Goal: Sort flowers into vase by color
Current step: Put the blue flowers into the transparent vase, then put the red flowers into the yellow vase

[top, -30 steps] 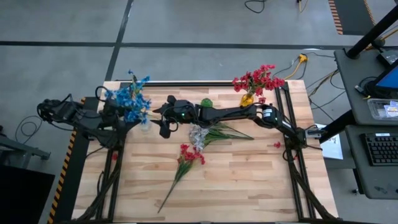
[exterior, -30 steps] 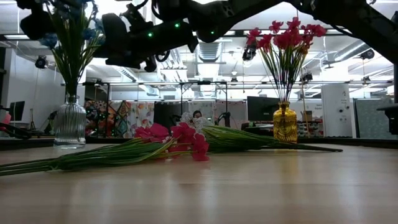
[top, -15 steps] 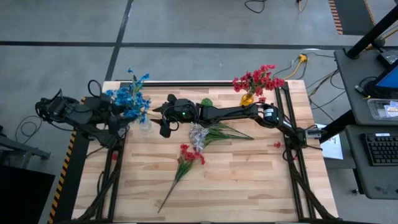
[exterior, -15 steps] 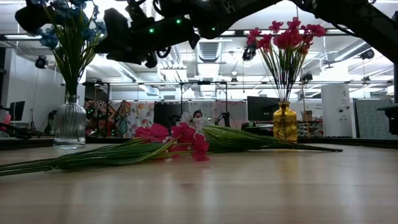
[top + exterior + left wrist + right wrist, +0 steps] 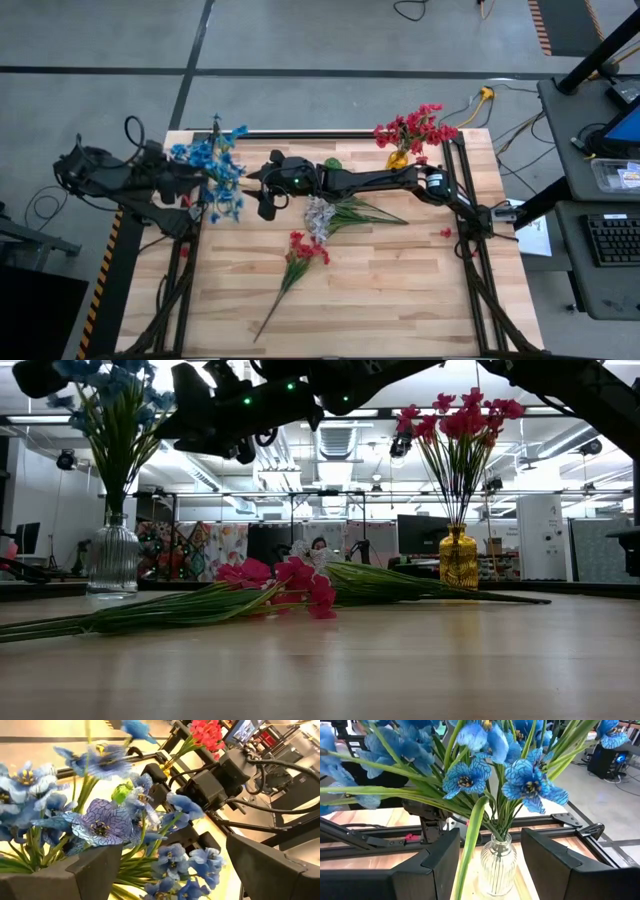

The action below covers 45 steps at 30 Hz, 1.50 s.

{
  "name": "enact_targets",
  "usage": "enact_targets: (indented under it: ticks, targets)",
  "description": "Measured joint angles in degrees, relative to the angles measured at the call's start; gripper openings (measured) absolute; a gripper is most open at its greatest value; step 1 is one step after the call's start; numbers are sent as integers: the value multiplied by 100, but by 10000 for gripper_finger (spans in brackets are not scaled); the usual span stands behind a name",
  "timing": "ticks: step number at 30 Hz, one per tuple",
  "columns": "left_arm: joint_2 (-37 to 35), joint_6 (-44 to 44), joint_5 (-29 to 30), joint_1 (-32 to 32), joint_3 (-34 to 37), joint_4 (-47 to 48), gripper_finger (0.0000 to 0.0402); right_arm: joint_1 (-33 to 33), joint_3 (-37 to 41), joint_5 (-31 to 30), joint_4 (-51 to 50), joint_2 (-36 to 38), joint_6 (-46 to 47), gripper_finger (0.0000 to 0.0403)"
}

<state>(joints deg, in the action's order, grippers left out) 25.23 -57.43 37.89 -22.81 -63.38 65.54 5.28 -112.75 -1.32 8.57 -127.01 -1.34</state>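
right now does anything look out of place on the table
Two sprays lie flat on the table instead of in vases: a red spray and a pale white spray, side by side mid-table. Neither claw holds them.

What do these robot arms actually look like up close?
Both arms are black and jointed, with looping black cables. The right arm shows a small green light near its wrist. Each end effector, left and right, has two blocky, flat dark fingers.

two vases point(image 5: 112, 560), two arms point(image 5: 370, 182), four flower bunches point(image 5: 305, 250)
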Motion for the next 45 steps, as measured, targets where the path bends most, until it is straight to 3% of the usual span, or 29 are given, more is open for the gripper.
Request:
enact_targets:
  ticks: [11, 23, 35, 45]
  targets:
    - [13, 656, 81, 0, -222, -52, 343, -1, 2, 0, -298, 125, 24, 203]
    - [87, 799, 271, 0, -216, -23, 343, -4, 2, 26, -547, 130, 70, 206]
    - [243, 872, 269, 0, -214, -22, 343, -2, 4, 24, -1219, 130, -138, 311]
    - [247, 874, 268, -2, -224, -18, 343, 13, 7, -109, -2683, 385, -315, 346]
